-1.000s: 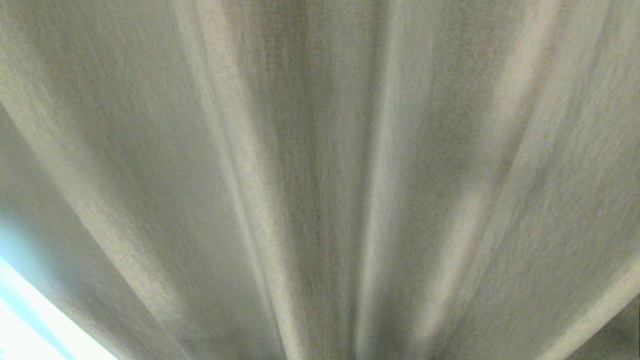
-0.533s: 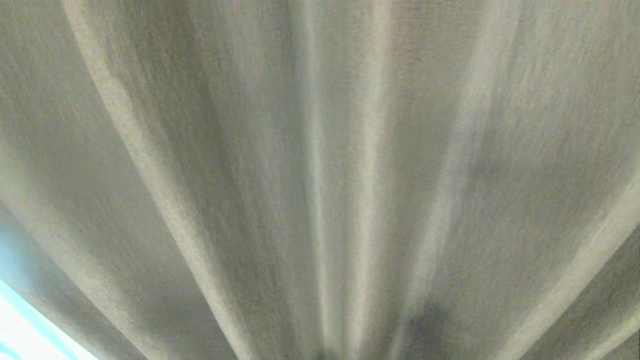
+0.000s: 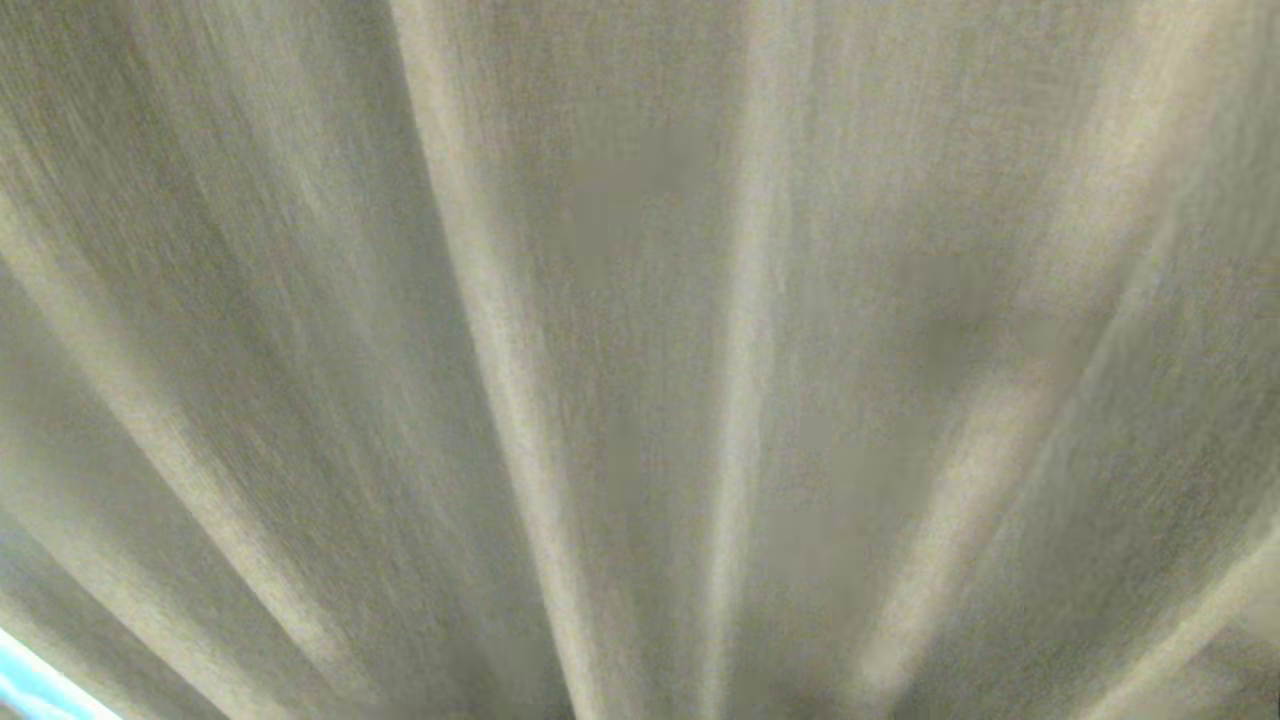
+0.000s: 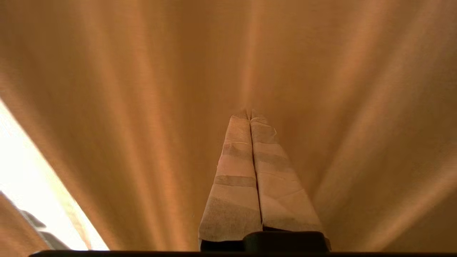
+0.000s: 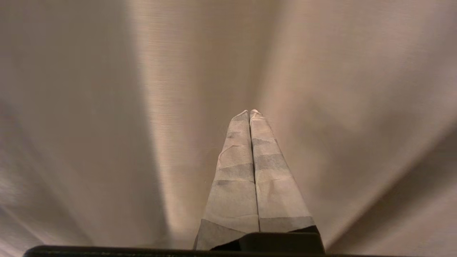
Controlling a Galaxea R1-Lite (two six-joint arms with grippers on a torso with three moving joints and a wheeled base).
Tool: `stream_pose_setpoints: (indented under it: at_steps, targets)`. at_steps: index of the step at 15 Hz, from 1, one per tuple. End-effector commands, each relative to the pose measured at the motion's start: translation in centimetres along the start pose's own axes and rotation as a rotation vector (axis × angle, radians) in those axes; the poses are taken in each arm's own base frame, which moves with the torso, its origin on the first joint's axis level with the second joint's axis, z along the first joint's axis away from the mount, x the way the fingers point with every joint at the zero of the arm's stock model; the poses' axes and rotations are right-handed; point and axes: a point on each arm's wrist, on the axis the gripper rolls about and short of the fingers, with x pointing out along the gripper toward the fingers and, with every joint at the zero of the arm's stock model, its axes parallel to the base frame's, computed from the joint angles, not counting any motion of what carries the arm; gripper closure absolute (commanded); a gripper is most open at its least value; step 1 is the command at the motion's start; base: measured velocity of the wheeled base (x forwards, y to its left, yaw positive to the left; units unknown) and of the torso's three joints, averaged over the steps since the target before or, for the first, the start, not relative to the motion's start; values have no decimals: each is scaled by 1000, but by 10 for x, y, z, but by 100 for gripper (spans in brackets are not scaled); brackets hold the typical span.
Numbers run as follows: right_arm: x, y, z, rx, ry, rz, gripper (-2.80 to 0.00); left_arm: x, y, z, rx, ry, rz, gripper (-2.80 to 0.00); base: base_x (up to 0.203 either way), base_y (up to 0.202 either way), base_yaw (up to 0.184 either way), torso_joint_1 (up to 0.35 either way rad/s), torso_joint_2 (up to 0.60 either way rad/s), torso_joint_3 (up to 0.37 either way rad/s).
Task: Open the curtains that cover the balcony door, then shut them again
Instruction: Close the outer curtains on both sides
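The curtains (image 3: 640,360) fill the entire head view: heavy cream-beige woven fabric in vertical pleats that fan outward toward the upper edge of the frame. A narrow strip of bright light (image 3: 40,690) shows at the lower left corner of that view, past the fabric edge. Neither arm appears in the head view.

In the left wrist view, the left gripper (image 4: 249,115) points straight at the curtain fabric, which fills the frame behind it. Its two tape-wrapped fingers (image 4: 235,178) are pressed together along their full length, with nothing pinched between them. Whether the tips touch the fabric cannot be determined. A bright opening (image 4: 32,200) lies off to one side.

In the right wrist view, the right gripper (image 5: 249,112) takes the same pose: aimed squarely at the pleats, taped fingers (image 5: 271,185) pressed together and empty. Contact with the fabric cannot be determined.
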Motion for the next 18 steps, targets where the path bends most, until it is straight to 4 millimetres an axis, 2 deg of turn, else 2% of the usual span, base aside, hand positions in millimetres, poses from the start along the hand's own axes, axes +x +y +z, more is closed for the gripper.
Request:
stream_pose_setpoints:
  at_steps: [1,18]
  targets:
    - [0,0,0,-1,-1,1,0,0,0,0,-1,0,1,0,0,0,0,0,0,0]
    - [0,0,0,-1,-1,1,0,0,0,0,0,-1,0,0,0,0,0,0,0,0]
